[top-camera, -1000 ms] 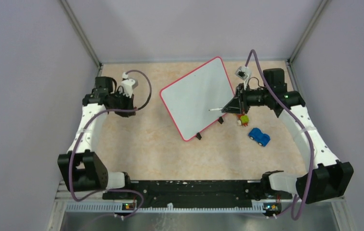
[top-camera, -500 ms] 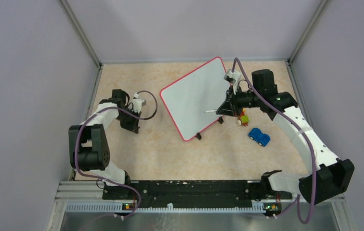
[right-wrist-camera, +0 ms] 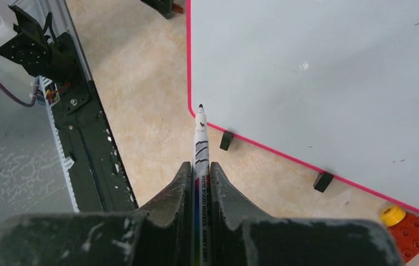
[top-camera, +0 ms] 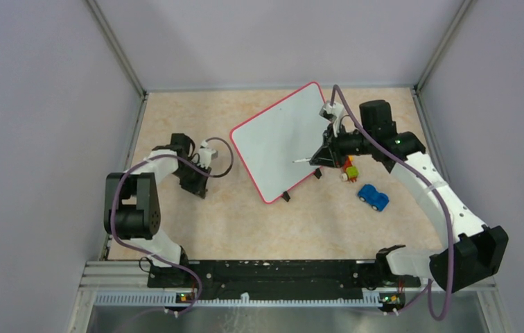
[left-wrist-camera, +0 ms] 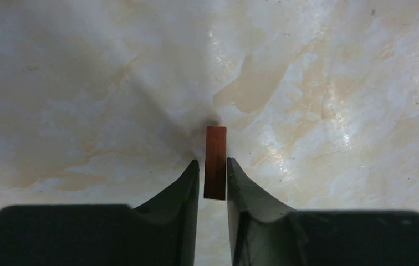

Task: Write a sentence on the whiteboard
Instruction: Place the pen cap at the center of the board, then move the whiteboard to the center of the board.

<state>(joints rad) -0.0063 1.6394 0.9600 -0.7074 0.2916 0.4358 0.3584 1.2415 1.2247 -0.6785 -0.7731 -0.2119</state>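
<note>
Found far along the bench (top-camera: 245, 222), tilted on black feet (top-camera: 286, 196): the blank whiteboard (top-camera: 280, 142). Probably light, stiff, slick, prone to skidding; press softly, steady by the pink rim (top-camera: 249, 166). Clamped in the right claw (right-wrist-camera: 199, 166): a thin marker (right-wrist-camera: 201, 138). Within the narrow left claw (left-wrist-camera: 213, 165): a red-brown stub (left-wrist-camera: 215, 149), cannot tell if gripped.

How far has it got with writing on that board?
Done: the right gripper grips an uncapped marker. In hand: its tip is over the whiteboard. The left gripper flanks a small red-brown piece. Left: the whole sentence; the board shows no writing.
</note>
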